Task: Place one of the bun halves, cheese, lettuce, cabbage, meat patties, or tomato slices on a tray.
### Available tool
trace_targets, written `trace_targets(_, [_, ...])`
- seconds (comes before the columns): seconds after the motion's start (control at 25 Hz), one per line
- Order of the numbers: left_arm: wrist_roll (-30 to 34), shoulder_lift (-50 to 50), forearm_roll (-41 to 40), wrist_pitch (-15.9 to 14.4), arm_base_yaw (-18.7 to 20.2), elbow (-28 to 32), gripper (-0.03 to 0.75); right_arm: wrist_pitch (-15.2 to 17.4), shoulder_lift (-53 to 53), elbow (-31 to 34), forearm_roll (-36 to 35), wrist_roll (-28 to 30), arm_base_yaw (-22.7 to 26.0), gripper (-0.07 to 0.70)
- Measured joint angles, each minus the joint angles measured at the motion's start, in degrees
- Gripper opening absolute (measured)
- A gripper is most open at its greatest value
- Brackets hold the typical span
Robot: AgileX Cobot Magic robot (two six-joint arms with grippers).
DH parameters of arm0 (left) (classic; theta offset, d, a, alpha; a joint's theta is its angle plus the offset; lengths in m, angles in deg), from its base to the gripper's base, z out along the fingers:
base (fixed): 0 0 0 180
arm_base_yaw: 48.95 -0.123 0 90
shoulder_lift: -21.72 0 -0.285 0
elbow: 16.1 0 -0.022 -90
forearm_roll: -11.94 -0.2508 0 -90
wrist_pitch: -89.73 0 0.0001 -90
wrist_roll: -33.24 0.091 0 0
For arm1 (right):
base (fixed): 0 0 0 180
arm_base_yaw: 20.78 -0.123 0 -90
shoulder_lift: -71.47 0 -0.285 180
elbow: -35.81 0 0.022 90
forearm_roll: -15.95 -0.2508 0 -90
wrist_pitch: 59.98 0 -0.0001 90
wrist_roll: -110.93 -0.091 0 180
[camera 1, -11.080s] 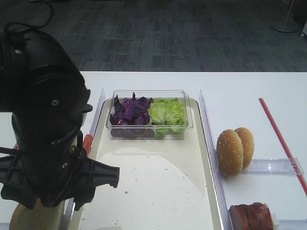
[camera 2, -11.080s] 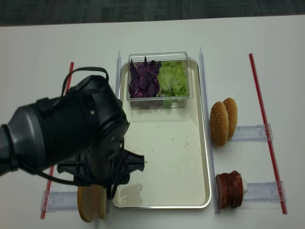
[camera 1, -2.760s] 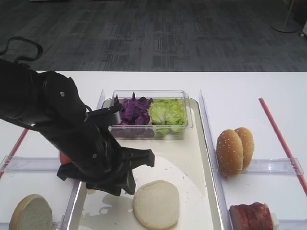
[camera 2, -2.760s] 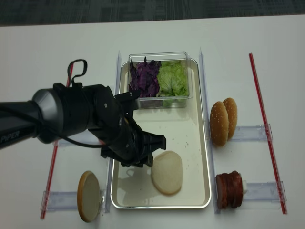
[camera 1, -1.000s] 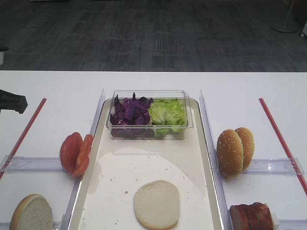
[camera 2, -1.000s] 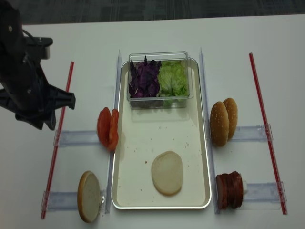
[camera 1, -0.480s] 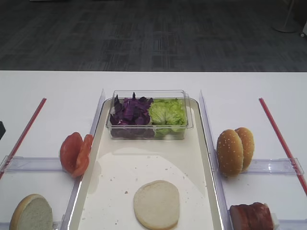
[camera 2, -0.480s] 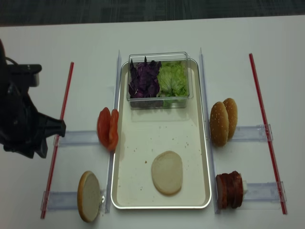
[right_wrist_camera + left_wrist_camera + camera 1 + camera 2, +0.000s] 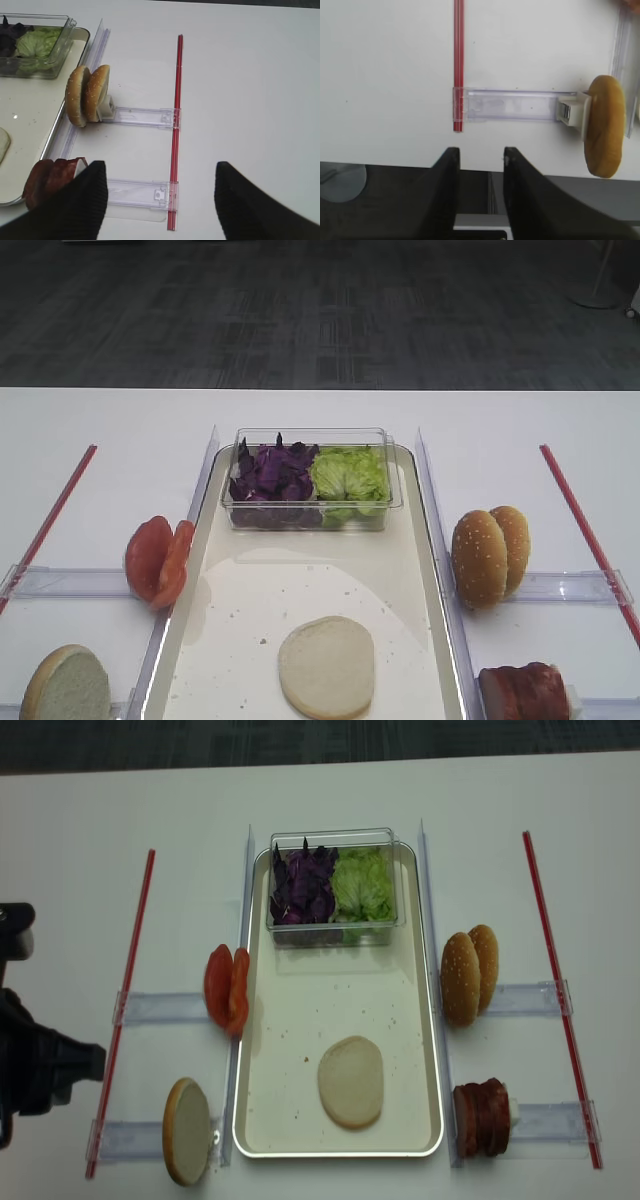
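Note:
A flat off-white bun half (image 9: 326, 666) lies free on the near part of the cream tray (image 9: 300, 590). At the tray's far end a clear tub holds purple cabbage (image 9: 272, 472) and green lettuce (image 9: 350, 472). Tomato slices (image 9: 157, 558) stand left of the tray and meat patties (image 9: 525, 690) stand at the near right. No cheese shows. My left gripper (image 9: 481, 152) hangs over the table's near-left edge, open and empty, far from the tray. My right gripper (image 9: 159, 172) is wide open and held back from the plastic holders.
Two sesame bun halves (image 9: 490, 555) stand in a clear holder right of the tray. Another bun half (image 9: 603, 125) stands on edge in the near-left holder. Red strips (image 9: 125, 990) run along both sides of the table. The left arm (image 9: 35, 1065) sits at the left edge.
The left arm has drawn back from the left side toward the near-left corner, leaving the plain overhead view. The bun half has been set down on the tray.

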State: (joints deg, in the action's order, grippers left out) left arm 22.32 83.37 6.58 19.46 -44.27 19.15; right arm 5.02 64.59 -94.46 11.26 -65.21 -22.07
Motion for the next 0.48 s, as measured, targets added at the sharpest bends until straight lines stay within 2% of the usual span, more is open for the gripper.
trace_targets(0.48, [0.0, -20.43, 0.0, -1.07, 0.0, 4.37, 0.197, 0.0, 0.0, 0.0, 0.0, 0.0, 0.0, 0.489])
